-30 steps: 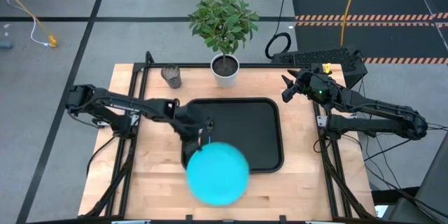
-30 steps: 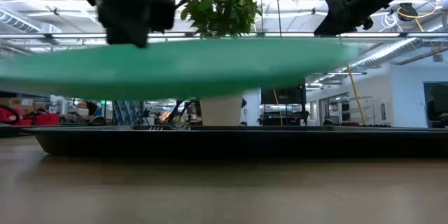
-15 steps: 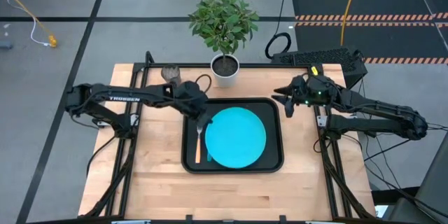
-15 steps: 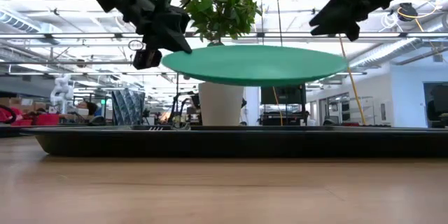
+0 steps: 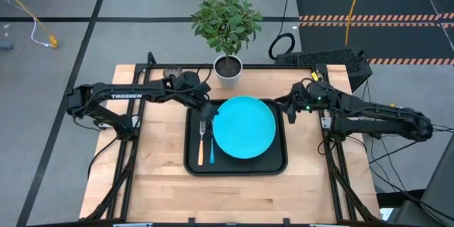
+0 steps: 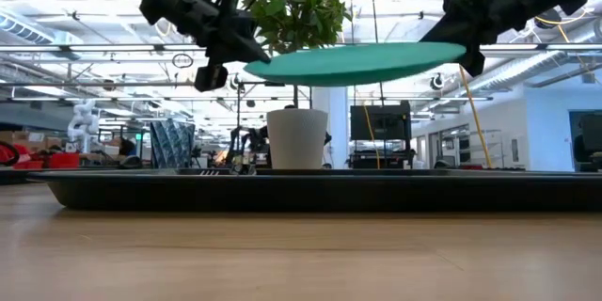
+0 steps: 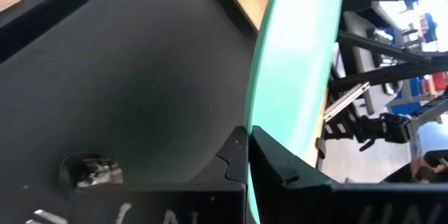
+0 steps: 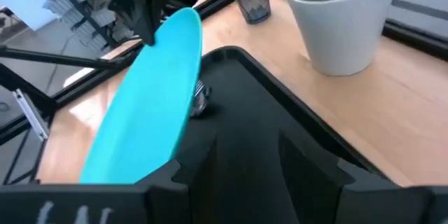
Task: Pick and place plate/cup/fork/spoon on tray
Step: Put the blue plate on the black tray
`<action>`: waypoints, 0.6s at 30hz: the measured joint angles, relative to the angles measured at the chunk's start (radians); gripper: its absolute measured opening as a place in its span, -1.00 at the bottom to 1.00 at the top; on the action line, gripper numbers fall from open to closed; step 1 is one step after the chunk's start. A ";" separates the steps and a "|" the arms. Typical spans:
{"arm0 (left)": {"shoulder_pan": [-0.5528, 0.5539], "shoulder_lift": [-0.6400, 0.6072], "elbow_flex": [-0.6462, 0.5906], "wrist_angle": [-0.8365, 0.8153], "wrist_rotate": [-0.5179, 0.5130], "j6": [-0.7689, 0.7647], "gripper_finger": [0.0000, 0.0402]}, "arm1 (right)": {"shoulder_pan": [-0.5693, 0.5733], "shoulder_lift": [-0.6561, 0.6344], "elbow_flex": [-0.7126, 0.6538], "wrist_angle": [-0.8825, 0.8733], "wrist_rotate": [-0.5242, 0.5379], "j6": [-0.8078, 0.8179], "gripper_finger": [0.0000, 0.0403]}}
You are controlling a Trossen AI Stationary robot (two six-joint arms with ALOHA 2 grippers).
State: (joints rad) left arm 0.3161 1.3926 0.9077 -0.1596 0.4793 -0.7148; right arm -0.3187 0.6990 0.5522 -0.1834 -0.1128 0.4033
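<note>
The turquoise plate hangs above the black tray. My left gripper is shut on its left rim. My right gripper is open right beside the plate's right rim. In the right wrist view the plate passes outside one finger, not between the two. The orange-handled fork and blue-handled spoon lie side by side in the tray's left part. The dark cup stands on the table at the far left, partly hidden by my left arm. My left gripper pinches the plate's left rim between its two fingers, one above and one below. It slants down from the table's left side. The plate is lifted clear of the tray, almost flat, its right side slightly higher. My right gripper: I cannot tell whether it touches the plate's rim.
A white pot with a green plant stands at the table's far edge, just behind the tray. Bare wood lies in front of the tray and on both sides.
My left gripper has carried the plate from over the tray's near left corner toward the table's far edge and to the right, and higher. The plate stays nearly level and is over the tray's middle. My right gripper has come toward the table's near edge, to the plate's right rim.
</note>
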 joint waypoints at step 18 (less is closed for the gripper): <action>0.071 0.000 -0.001 0.066 0.010 0.025 -1.00 | 0.109 0.013 -0.001 -0.019 0.087 -0.002 -0.29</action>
State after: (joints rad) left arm 0.3874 1.3930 0.9070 -0.0941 0.4894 -0.6903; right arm -0.2092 0.7118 0.5510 -0.2024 -0.0262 0.4016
